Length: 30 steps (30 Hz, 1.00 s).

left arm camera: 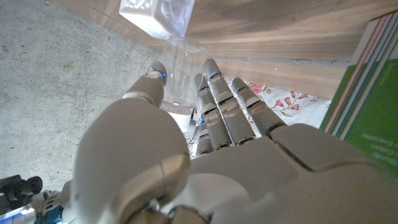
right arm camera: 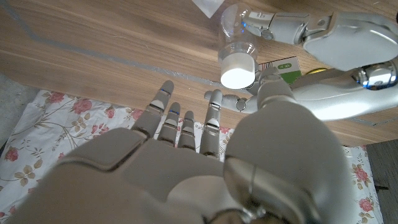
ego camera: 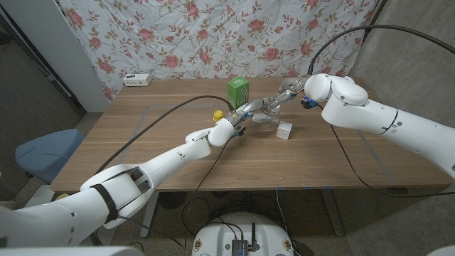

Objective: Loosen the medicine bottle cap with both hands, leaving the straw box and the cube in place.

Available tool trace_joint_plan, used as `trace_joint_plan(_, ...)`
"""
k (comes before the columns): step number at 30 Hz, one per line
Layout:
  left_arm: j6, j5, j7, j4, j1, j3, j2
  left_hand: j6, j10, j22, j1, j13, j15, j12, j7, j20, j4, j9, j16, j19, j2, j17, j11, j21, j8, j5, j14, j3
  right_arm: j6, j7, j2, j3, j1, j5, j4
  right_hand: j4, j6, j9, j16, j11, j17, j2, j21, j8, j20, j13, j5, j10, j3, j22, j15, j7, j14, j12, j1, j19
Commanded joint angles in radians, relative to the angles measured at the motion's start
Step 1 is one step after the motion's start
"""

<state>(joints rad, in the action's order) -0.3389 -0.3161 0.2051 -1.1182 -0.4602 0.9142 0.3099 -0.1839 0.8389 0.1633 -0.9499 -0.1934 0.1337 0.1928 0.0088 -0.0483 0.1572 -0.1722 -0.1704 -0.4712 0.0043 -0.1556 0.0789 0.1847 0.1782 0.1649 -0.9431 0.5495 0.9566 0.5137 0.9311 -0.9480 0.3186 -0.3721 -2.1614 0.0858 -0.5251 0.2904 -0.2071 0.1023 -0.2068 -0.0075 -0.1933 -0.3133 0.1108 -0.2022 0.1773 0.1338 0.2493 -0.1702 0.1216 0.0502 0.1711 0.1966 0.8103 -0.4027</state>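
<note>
Left hand (ego camera: 245,115) gripping clear medicine bottle (right arm camera: 237,45) at frame centre; right hand (ego camera: 284,92) spread open just beside white cap (right arm camera: 237,76).

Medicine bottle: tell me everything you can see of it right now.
The medicine bottle is small, clear plastic, with a white round cap that is on. It is lifted above the table, roughly upright, between the straw box and the cube in the head view. The left hand grips its body, fingers wrapped around it. The right hand is open beside the cap; whether it touches the cap is unclear.
</note>
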Motion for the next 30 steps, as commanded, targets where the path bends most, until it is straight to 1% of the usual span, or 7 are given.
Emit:
trace_joint_plan(1, 0.002, -0.001, -0.002, -0.006, -0.002, -0.001, 0.003, -0.008, 0.080, 0.002, -0.007, -0.001, 0.071, 0.004, -0.001, -0.050, -0.003, -0.003, -0.003, 0.006, 0.009, -0.005, 0.070, 0.000, 0.009, 0.009, -0.008, 0.006, 0.011, 0.036, -0.011, -0.021, -0.011, -0.035, 0.004, 0.004, -0.014, 0.003, -0.002, 0.008, -0.001, -0.001, -0.003, -0.006, 0.004, -0.005, 0.002, 0.003, 0.002, -0.004, 0.005, -0.003, 0.006, 0.002, -0.003, -0.004)
trace_joint_plan(11, 0.006, -0.001, 0.001, -0.021, -0.011, -0.004, 0.008, -0.009, 0.081, 0.002, -0.005, -0.001, 0.069, 0.004, -0.003, -0.050, -0.004, -0.003, -0.003, 0.006, 0.007, -0.005, 0.070, 0.000, 0.009, 0.009, -0.007, 0.005, 0.026, 0.048, -0.014, -0.036, -0.007, -0.069, -0.006, 0.007, -0.017, 0.004, -0.002, 0.008, -0.001, -0.001, -0.003, -0.007, 0.003, -0.005, 0.003, 0.004, 0.002, -0.004, 0.004, -0.004, 0.006, 0.003, -0.003, -0.003)
trace_joint_plan(16, 0.007, -0.001, 0.002, -0.028, -0.016, -0.006, 0.010, -0.012, 0.081, 0.002, -0.005, -0.001, 0.070, 0.004, -0.004, -0.051, -0.003, -0.003, -0.004, 0.006, 0.007, -0.005, 0.068, 0.001, 0.010, 0.008, -0.008, 0.005, 0.033, 0.045, -0.015, -0.037, -0.001, -0.083, -0.010, 0.011, -0.033, 0.005, -0.004, 0.008, 0.000, 0.003, -0.005, -0.014, 0.001, -0.005, 0.004, 0.009, 0.004, -0.004, 0.002, -0.008, 0.010, 0.005, -0.001, -0.008)
trace_joint_plan(21, 0.008, -0.001, -0.001, -0.032, -0.019, -0.006, 0.012, -0.015, 0.082, 0.002, -0.005, -0.001, 0.070, 0.004, -0.006, -0.050, -0.003, -0.003, -0.003, 0.006, 0.008, -0.005, 0.072, 0.001, 0.011, 0.009, -0.007, 0.006, 0.032, 0.040, -0.017, -0.032, 0.007, -0.087, -0.012, 0.016, -0.050, 0.007, -0.007, 0.008, 0.000, 0.010, -0.006, -0.020, -0.004, -0.005, 0.005, 0.019, 0.009, -0.004, -0.006, -0.013, 0.017, 0.008, 0.004, -0.013)
trace_joint_plan(22, 0.009, -0.001, 0.000, -0.032, -0.019, -0.007, 0.011, -0.016, 0.081, 0.002, -0.005, -0.001, 0.069, 0.004, -0.005, -0.050, -0.004, -0.003, -0.003, 0.006, 0.008, -0.005, 0.070, 0.000, 0.011, 0.009, -0.007, 0.006, 0.033, 0.039, -0.018, -0.033, 0.007, -0.091, -0.011, 0.018, -0.053, 0.008, -0.008, 0.002, 0.000, 0.012, -0.007, -0.022, -0.005, -0.005, 0.005, 0.022, 0.010, -0.004, -0.007, -0.015, 0.020, 0.009, 0.006, -0.014)
trace_joint_plan(30, 0.008, 0.000, -0.001, -0.030, -0.020, -0.008, 0.011, -0.020, 0.082, 0.002, -0.006, -0.001, 0.071, 0.004, -0.007, -0.051, -0.002, -0.003, -0.004, 0.006, 0.008, -0.005, 0.069, 0.001, 0.012, 0.009, -0.007, 0.006, 0.044, 0.043, -0.025, -0.041, 0.006, -0.111, -0.005, 0.027, -0.083, 0.010, -0.011, -0.009, 0.000, 0.023, -0.009, -0.036, -0.013, -0.005, 0.006, 0.030, 0.017, -0.004, -0.016, -0.029, 0.029, 0.010, 0.016, -0.022)
